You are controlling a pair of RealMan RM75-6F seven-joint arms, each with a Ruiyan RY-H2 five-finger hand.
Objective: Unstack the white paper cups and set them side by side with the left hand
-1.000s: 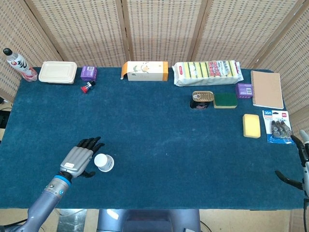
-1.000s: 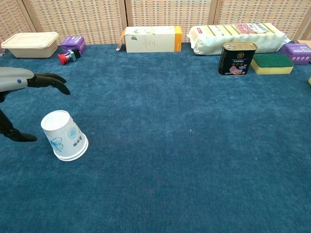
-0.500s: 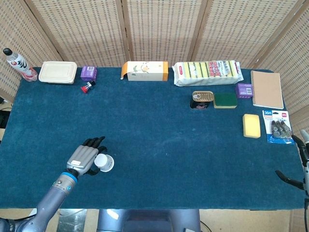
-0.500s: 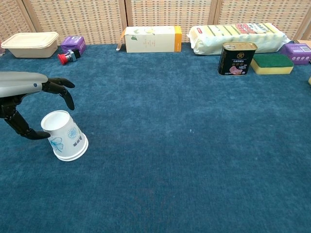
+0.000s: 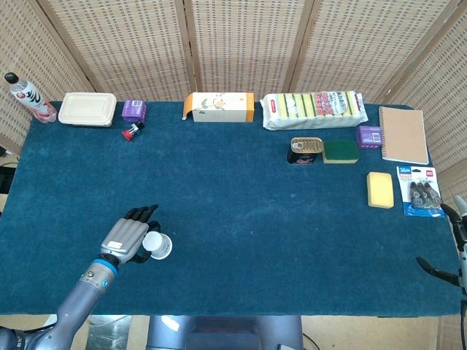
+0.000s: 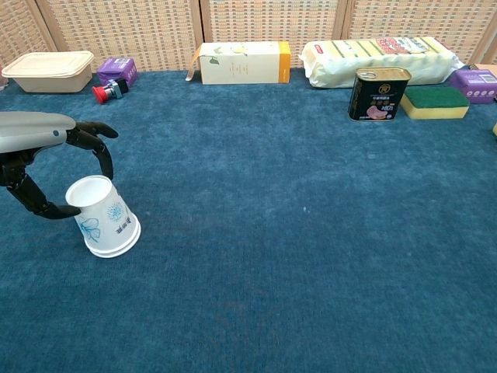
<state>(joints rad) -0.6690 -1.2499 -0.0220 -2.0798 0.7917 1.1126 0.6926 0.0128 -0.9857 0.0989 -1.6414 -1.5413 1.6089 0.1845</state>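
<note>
we find the white paper cups (image 6: 102,216) standing upside down as one nested stack near the bench's (image 5: 241,219) front left corner, wide rim on the cloth and narrow base uppermost. the stack's long axis runs upright, tilted slightly in the chest view. the left robot hand (image 5: 130,238) sits just beside the stack on its left-hand side, so the cups lie directly to that hand's right, toward the middle of the bench. its fingers (image 6: 99,140) arch over the base from the far side while the thumb reaches in low from the near side; the fingers are spread and we cannot confirm contact, so we record it as holding nothing. the right robot hand (image 5: 454,244) is at the bench's front right edge, well apart from the cups, fingers apart and empty. we judge the left hand far the nearer, and that the coming move turns on closing across the upper cup's wall and lifting along the upright axis.
</note>
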